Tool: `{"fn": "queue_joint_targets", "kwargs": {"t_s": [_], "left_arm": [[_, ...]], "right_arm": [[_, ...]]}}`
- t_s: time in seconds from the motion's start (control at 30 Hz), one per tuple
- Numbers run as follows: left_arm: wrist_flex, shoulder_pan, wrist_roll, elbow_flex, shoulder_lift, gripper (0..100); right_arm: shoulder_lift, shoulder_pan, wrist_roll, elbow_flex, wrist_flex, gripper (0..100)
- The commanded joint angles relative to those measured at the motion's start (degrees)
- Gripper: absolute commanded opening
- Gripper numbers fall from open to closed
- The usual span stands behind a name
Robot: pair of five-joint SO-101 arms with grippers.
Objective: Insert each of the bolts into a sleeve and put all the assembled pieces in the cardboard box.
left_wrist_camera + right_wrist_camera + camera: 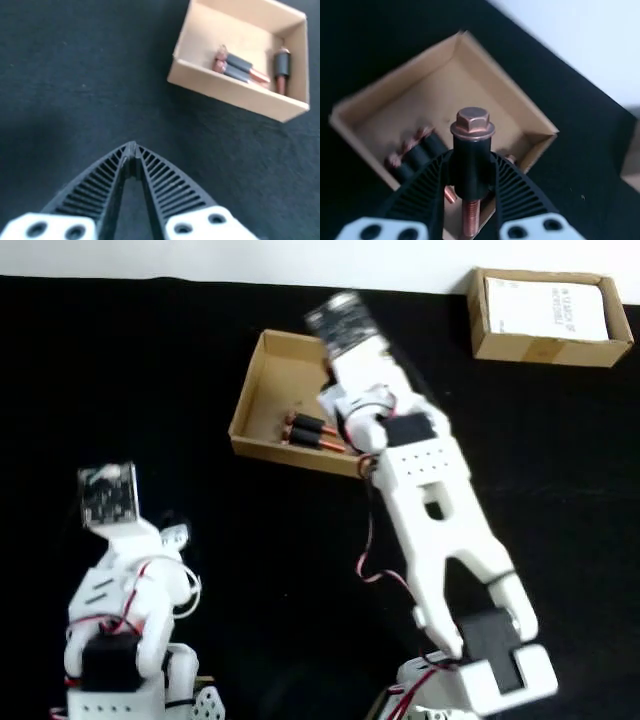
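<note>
Gripping 1 sleeved bolt (471, 162) over cardboard box (390, 95), perhaps 3 pcs (239, 69) inside

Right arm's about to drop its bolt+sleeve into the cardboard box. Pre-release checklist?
1. Bolt seated in sleeve: ok. The held assembly shows the bolt head on the sleeve's top and the shank out below.
2. Grip: ok. The right end effector is shut on it.
3. Fully over the cardboard box: cannot tell. The shank tip lines up with a box wall near a corner.
4. Drop spot free: cannot tell. One boxed piece lies partly hidden behind the held assembly.
5. Left end effector out of the way: ok. It is shut, empty and apart from the box.
</note>
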Motion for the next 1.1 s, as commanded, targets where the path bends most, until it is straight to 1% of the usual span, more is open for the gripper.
{"fn": "queue_joint_targets", "kwargs": {"t_s": [0.0,0.1,0.17,0.27,0.37,0.53,0.7,0.8,0.83,0.87,0.93,1.07], "left_arm": [[-1.4,-4.8,0.4,2.2,-0.6,1],[-3.8,-7.6,0.4,4.8,-0.1,1],[-6.8,-8.7,0.4,8.2,-0.1,1],[-11.9,-9.9,0.4,13.9,-0.3,1],[-15.3,-10.1,0.4,18.9,-2.0,1],[-15.5,-9.5,0.4,18.9,-2.1,1],[-14.2,-9.5,0.4,18.9,-2.1,1],[-13.0,-9.0,0.4,18.9,-2.1,1],[-12.7,-8.5,0.2,18.9,-2.1,1],[-12.3,-8.2,0.2,18.9,-2.1,1],[-12.1,-8.2,0.2,18.9,-2.1,1],[-12.1,-8.2,0.1,18.9,-2.1,1]], "right_arm": [[2.2,-2.7,8.2,-3.8,0.0,0.6],[5.7,-3.9,13.5,-3.8,0.0,0.6],[8.0,-4.0,18.5,-3.8,-0.7,0.6],[11.5,-4.0,25.2,-3.8,-5.0,0.6],[14.1,-4.0,29.3,-3.8,-8.5,0.6],[18.1,-4.0,32.8,-3.8,-11.9,0.6],[19.9,-4.2,32.8,-3.8,-10.2,2.5],[19.9,-4.7,32.4,-3.8,-7.6,13.0],[19.8,-5.0,32.4,-3.8,-6.9,15.8],[19.8,-5.2,32.4,-3.8,-6.4,16.5],[19.4,-5.5,29.7,-3.9,-6.0,14.6],[13.8,-6.5,17.7,-3.9,-5.8,2.9]]}}
